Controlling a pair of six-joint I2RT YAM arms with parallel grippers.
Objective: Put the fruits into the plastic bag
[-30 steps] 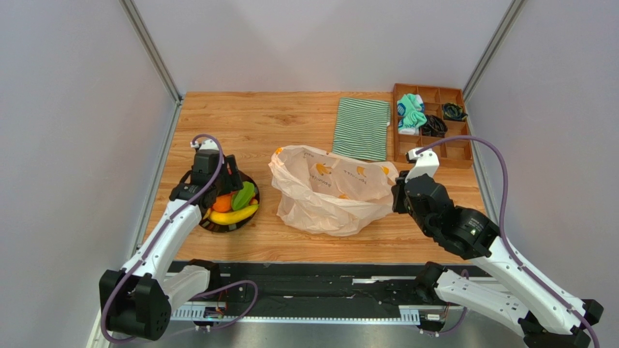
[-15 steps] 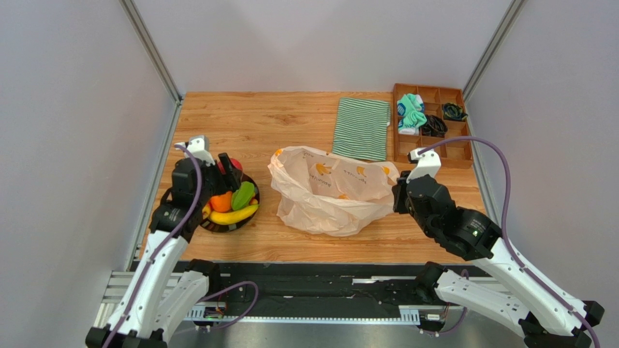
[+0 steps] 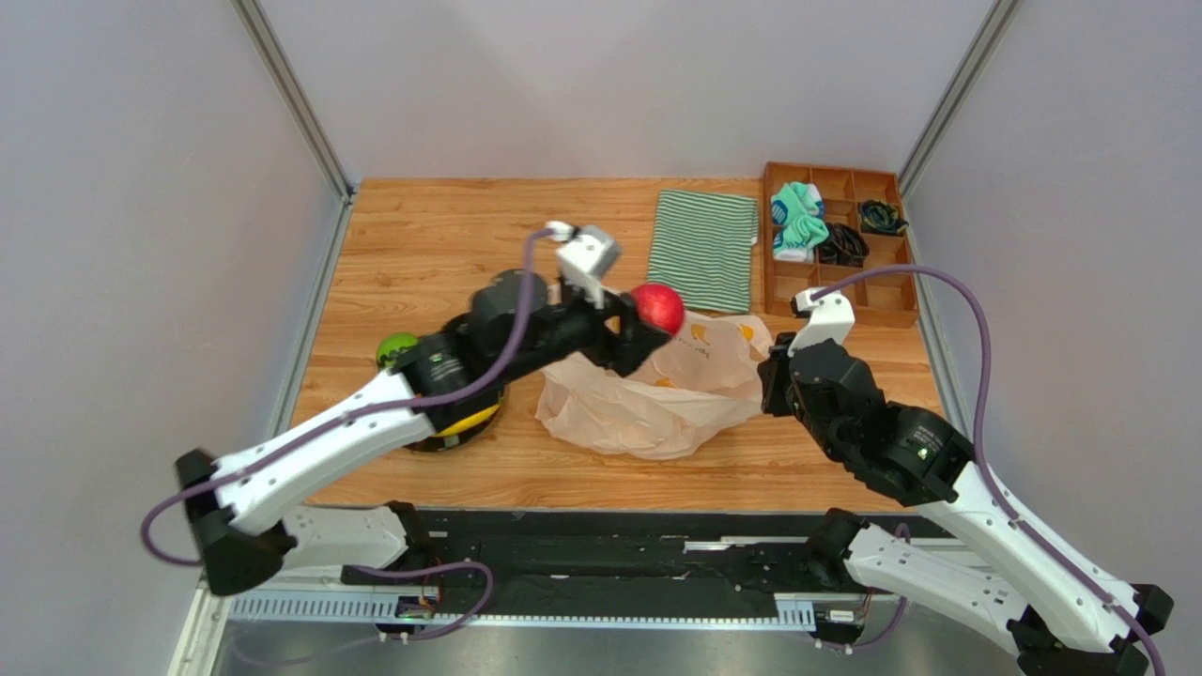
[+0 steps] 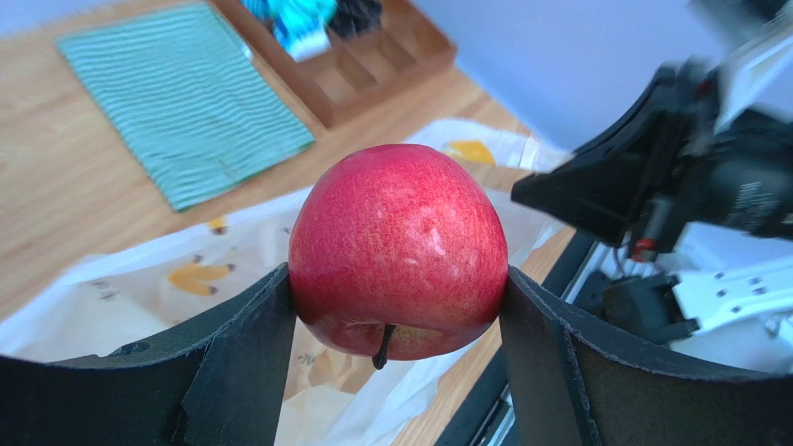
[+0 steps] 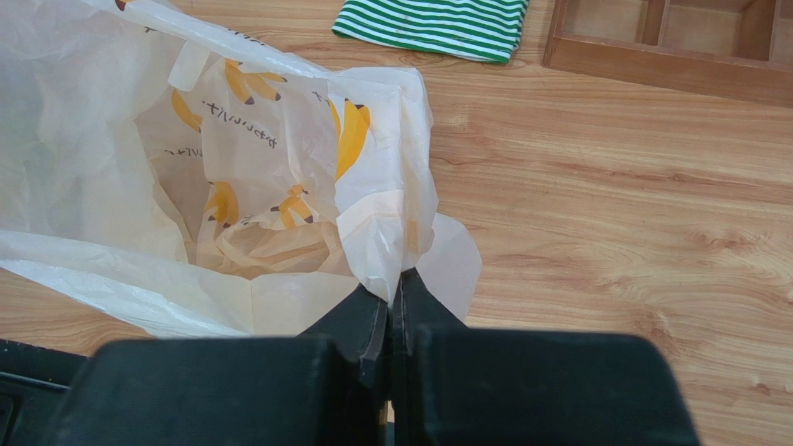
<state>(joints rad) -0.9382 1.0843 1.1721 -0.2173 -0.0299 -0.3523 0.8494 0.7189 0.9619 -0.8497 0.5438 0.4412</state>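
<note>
Left wrist: left hand [image 4: 398, 311] grips a glossy red apple [image 4: 398, 246]; right hand [image 5: 392, 290] pinches the crinkly banana-printed plastic bag [image 5: 130, 139].

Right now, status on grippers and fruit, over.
Left gripper shut on red apple, over plastic bag. Right gripper pinching bag's edge, mouth open. Nothing blocking the drop.

We see bright, even, diffuse overhead light; shadows soft beneath crinkly translucent banana-printed plastic bag [image 3: 635, 409]. We note mild sheen on glossy round red apple [image 4: 398, 246], sharp; background behind it in left wrist view blurred.
</note>
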